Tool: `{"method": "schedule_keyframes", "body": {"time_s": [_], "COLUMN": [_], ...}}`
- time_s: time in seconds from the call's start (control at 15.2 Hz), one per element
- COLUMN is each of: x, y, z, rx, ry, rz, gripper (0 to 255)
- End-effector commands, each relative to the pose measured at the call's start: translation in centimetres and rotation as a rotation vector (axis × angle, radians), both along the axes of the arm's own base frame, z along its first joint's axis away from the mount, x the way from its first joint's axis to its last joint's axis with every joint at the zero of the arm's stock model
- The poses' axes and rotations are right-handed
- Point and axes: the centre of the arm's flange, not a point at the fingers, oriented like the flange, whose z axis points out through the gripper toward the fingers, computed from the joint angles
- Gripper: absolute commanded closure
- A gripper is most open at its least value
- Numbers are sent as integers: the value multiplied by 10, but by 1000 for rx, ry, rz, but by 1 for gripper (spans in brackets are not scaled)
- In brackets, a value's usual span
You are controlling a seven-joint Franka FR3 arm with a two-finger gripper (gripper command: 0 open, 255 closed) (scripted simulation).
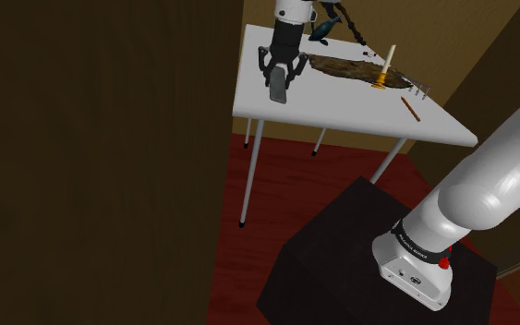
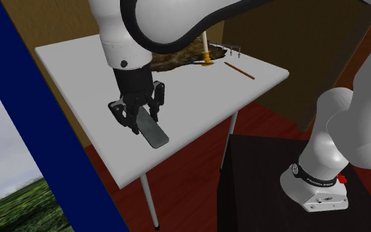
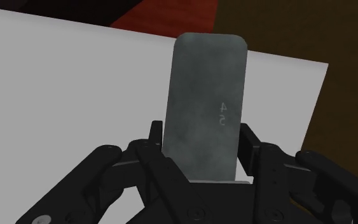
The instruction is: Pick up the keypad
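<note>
The grey keypad (image 3: pixel 206 83) is clasped by the gripper (image 3: pixel 201 137); faint digits are shown in the wrist view. In the second exterior view it is seen tilted beside the white table's (image 2: pixel 72 66) edge.

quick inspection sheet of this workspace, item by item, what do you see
surface: white table on thin legs, the work going on near one edge
job's things: grey keypad, a flat slab with rounded corners, tilted in the second exterior view; cannot tell if it is clear of the table
clutter: candle on a gold holder, brown mat, brown stick, dark blue figure, all at the far side, apart from the keypad
grippers: black gripper shut on the keypad, one finger on each long side
cables: nothing seen
surroundings: red floor, dark brown walls, black stand, blue frame with grass beyond
</note>
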Motion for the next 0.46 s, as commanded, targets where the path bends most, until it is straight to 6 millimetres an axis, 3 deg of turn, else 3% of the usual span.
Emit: {"method": "schedule_keyframes", "body": {"time_s": [0.0,0.26,0.4], "x": [-1,-1,-1], "y": [-1,-1,-1], "z": [11,32,32], "rx": [0,0,0], "ry": [0,0,0], "rz": [0,0,0], "gripper": [255,255,255]}}
